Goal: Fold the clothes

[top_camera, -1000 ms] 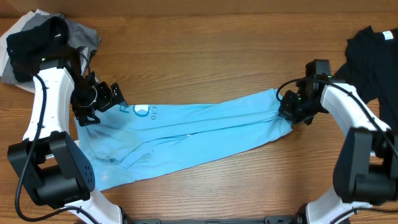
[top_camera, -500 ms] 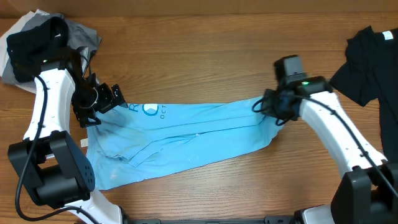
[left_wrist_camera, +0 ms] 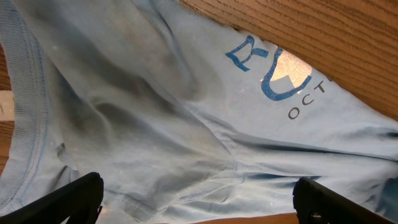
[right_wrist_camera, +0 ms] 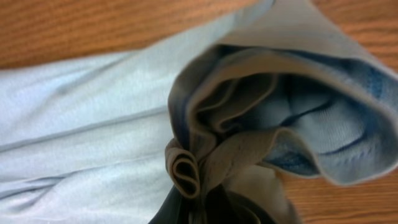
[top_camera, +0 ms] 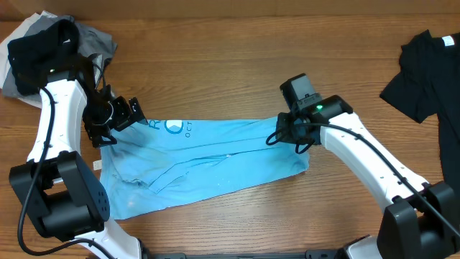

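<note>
Brown wood-grain table [top_camera: 230,65].

Shirt [top_camera: 208,155] across table [top_camera: 230,65] ctr; clothes pile [top_camera: 97,39] at back-left corner; 2nd garment [top_camera: 428,65] at back-right edge.

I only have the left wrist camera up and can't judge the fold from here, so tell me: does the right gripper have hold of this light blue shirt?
Observer: Yes. The right gripper is shut on a bunched end of the light blue T-shirt; the right wrist view shows the fabric gathered between its fingers.
Operator: Are there other clothes around?
Observer: A black garment lies at the right edge of the wooden table, apart from the T-shirt.
Operator: Anything on the left side?
Observer: A grey and white heap of clothing sits at the far left corner, also clear of the T-shirt.
</note>
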You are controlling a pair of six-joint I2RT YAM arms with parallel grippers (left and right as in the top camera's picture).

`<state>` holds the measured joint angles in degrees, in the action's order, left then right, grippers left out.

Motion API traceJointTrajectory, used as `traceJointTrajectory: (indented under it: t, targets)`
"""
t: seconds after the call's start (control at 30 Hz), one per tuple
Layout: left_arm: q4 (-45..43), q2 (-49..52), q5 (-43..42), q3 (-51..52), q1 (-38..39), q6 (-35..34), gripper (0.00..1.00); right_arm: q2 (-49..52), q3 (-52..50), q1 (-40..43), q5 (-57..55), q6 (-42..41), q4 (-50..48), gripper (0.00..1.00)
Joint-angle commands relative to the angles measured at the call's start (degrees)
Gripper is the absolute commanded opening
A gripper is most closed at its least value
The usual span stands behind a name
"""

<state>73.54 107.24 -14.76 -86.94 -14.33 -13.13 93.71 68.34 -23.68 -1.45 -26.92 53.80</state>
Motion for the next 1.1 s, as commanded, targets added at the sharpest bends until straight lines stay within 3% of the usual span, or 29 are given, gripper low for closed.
traceJointTrajectory:
  t: [0.0, 0.37, 0.43, 0.47, 0.53, 0.57, 0.6, 0.83, 1.07]
  targets:
    - [0.1, -1.5, 0.1, 0.5, 0.2, 0.7, 1.0, 0.6, -1.9, -1.0, 2.9, -1.6, -1.6, 0.04]
    - [0.1, -1.5, 0.1, 0.5, 0.2, 0.7, 1.0, 0.7, -5.4, -1.4, 10.3, -1.9, -5.4, 0.04]
    - [0.1, -1.5, 0.1, 0.5, 0.2, 0.7, 1.0, 0.7, -5.4, -1.4, 11.3, -1.9, -5.9, 0.08]
    - [0.1, -1.5, 0.1, 0.5, 0.2, 0.7, 1.0, 0.7, -5.4, -1.4, 11.8, -1.9, -6.2, 0.17]
    - [0.2, -1.5, -0.1, 0.5, 0.2, 0.7, 1.0, 0.7, -5.4, -1.4, 12.8, -1.8, -6.6, 0.53]
    - [0.2, -1.5, -0.1, 0.5, 0.2, 0.7, 1.0, 0.7, -5.4, -1.4, 13.2, -1.9, -6.9, 0.65]
    - [0.2, -1.5, -0.1, 0.5, 0.2, 0.7, 1.0, 0.7, -5.4, -1.4, 13.7, -1.9, -7.3, 0.67]
    - [0.6, -1.5, -0.1, 0.5, 0.2, 0.7, 1.0, 0.3, -2.0, -1.3, 18.5, -1.7, -6.9, 0.62]
    - [0.8, -1.5, -0.1, 0.5, 0.2, 0.7, 1.0, 0.2, 7.4, 1.2, 10.9, 1.6, 1.8, 0.63]
